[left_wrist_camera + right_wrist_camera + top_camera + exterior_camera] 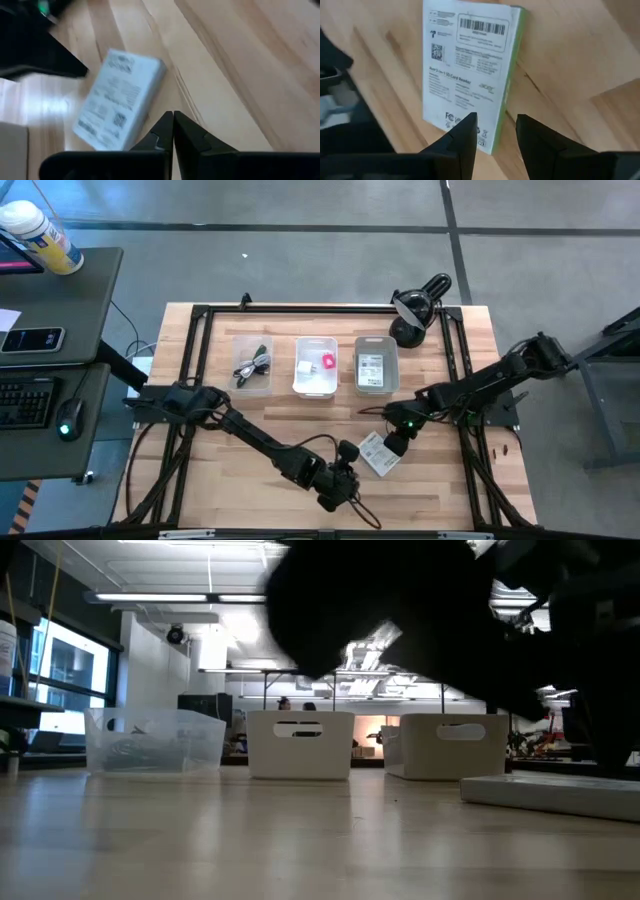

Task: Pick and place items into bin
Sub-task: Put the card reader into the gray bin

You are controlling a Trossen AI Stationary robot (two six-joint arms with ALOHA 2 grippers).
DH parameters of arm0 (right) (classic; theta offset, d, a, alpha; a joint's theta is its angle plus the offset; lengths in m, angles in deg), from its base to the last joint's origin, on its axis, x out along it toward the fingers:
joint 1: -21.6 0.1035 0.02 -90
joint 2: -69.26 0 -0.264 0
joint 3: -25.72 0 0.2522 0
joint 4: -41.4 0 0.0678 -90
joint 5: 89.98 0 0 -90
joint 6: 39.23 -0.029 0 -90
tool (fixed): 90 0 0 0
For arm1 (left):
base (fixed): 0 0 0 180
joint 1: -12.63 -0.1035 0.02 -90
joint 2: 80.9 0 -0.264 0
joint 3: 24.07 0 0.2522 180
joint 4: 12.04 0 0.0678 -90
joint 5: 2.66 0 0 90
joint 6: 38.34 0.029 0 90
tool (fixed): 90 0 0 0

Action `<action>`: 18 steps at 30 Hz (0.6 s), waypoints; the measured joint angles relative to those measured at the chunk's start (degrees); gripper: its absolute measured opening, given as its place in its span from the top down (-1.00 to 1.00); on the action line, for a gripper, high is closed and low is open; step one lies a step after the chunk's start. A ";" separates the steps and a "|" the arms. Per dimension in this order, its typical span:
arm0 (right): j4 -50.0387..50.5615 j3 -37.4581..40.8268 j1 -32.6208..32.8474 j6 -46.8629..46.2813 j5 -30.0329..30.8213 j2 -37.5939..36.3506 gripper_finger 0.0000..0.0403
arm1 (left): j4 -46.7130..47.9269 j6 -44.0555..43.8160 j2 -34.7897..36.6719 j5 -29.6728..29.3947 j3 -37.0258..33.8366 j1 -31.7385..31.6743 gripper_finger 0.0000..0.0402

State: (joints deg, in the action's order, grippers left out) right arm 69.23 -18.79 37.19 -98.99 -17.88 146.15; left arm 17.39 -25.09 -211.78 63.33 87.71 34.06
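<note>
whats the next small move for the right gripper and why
Probably lower the right gripper and close it across the white printed packet's green-edged side. Its fingers are open, one over the packet's corner, and the packet lies flat on the table, outside the three bins. The left gripper is moving, shut, nearby.

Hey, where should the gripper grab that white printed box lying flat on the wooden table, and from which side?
Probably across its two long edges, coming straight down from above. The white printed box with the green side lies flat, label up, on the wooden table, so only its thin sides offer grip. The right gripper hangs open over its near end, one finger overlapping the label, so it likely needs re-centring. The left gripper is shut beside it.
</note>
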 joint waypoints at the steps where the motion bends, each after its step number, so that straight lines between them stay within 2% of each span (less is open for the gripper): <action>1: -1.90 1.21 0.00 -0.78 -0.39 -0.73 0.36 | -1.13 -0.10 -0.28 -0.06 0.15 -0.12 0.99; 8: -12.34 7.80 0.02 -5.97 -0.99 -3.79 0.36 | -2.75 -2.17 -0.94 0.03 0.06 -2.69 1.00; 12: -12.48 8.98 0.02 -6.87 -0.82 -3.85 0.36 | -2.68 -2.58 -1.23 3.66 0.04 -4.38 1.00; 18: -14.50 9.10 -0.32 -6.06 -0.49 -3.85 0.36 | -2.70 -1.01 -1.56 5.66 0.04 -4.65 1.00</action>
State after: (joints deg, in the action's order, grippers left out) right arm 54.74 -9.69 36.87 -105.05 -18.38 142.30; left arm 14.69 -26.09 -213.34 68.99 87.75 29.41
